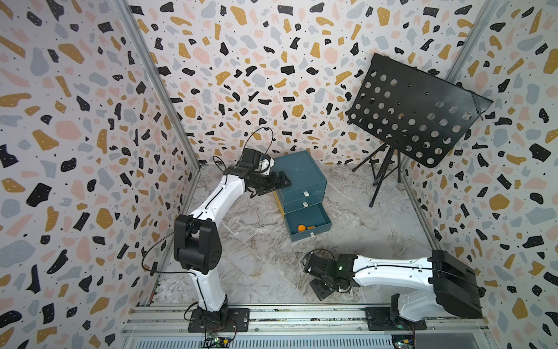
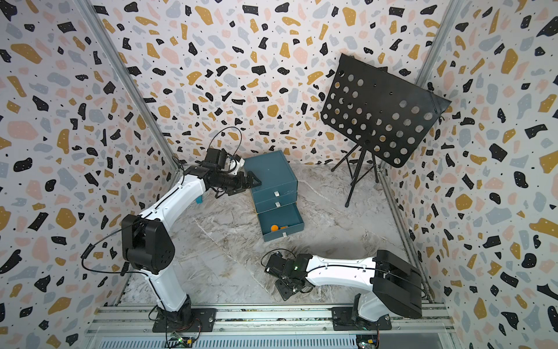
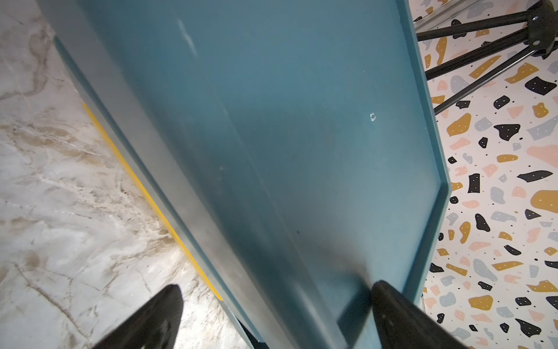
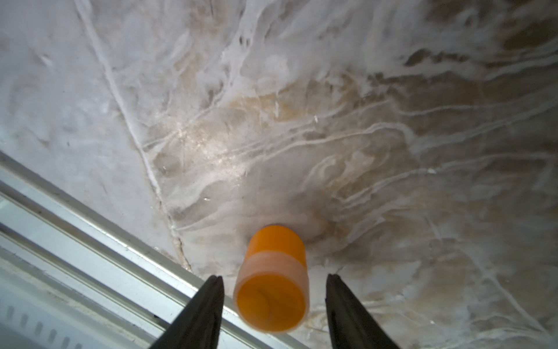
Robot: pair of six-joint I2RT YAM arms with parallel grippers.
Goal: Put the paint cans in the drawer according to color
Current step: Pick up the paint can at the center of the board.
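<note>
The right gripper [image 4: 273,276] hangs low over the swirly grey marble table [image 4: 302,121]. Its black fingers are apart around a small round orange plastic paint jar [image 4: 276,250], with gaps on both sides, not gripping it. The left gripper [image 3: 277,285] is wide open and holds nothing at the top edge of the smooth teal-blue box of drawers [image 1: 302,172], whose bottom drawer [image 1: 308,215] sticks out with orange jars [image 1: 302,228] inside.

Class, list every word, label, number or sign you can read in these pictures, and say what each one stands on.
None: no view shows text that can be read.
The drawer box, the orange can and the black stand show no lettering.
The circuit boards at the near edge are too small to read.
</note>
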